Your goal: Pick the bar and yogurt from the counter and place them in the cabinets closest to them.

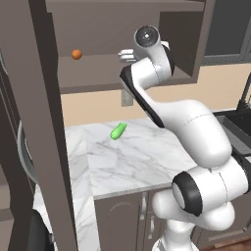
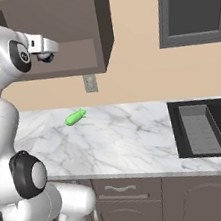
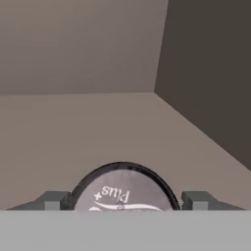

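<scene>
My gripper (image 3: 122, 202) reaches inside the wall cabinet (image 1: 98, 74), low over its shelf (image 3: 98, 127). The yogurt (image 3: 122, 188) is held just above that shelf between the two fingertips (image 3: 51, 201), its pale printed lid facing the hand camera. A fingertip touches each side of the cup, so the jaws are closed on it. In the right base view the hand (image 2: 46, 48) sits in the cabinet opening (image 2: 80, 51) with the dark cup (image 2: 47, 57) just under it. The bar is out of view. The marble counter (image 1: 137, 157) lies below.
An orange ball (image 1: 76, 54) rests on the same shelf, left of the hand. A green elongated item (image 1: 118, 131) (image 2: 75, 117) lies on the counter. A wall outlet (image 2: 90, 83) is under the cabinet. A dark sink (image 2: 201, 128) is at the right.
</scene>
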Motion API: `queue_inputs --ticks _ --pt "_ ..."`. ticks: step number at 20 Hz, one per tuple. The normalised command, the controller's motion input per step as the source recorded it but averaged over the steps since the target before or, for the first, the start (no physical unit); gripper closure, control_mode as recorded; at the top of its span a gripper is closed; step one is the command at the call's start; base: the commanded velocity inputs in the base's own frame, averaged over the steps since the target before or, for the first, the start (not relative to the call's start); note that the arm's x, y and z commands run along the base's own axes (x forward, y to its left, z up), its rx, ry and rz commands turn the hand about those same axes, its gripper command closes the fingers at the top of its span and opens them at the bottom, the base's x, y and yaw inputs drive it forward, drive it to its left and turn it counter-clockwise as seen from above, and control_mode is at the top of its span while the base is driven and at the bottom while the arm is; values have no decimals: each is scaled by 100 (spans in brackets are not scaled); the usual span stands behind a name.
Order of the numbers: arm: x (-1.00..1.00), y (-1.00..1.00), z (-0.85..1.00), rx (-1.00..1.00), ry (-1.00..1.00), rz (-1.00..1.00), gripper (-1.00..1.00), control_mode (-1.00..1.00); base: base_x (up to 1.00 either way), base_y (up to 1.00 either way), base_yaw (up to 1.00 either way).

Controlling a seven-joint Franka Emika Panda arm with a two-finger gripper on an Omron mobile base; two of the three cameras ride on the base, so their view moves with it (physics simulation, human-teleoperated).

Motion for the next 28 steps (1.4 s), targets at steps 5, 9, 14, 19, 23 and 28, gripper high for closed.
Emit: queue_inputs --ticks 5,9,14,19,23,28 --pt "-6 0 0 0 0 0 -100 -100 0 0 0" --pt "-27 0 0 0 1 0 -100 -100 0 0 0" --pt "-76 0 0 0 1 0 -100 -100 0 0 0" --pt "-99 0 -7 0 0 1 -100 -100 0 0 0" --pt "-100 -8 -30 0 0 1 -100 -100 0 0 0" --pt "-100 -27 -77 0 0 6 -100 -100 0 0 0"
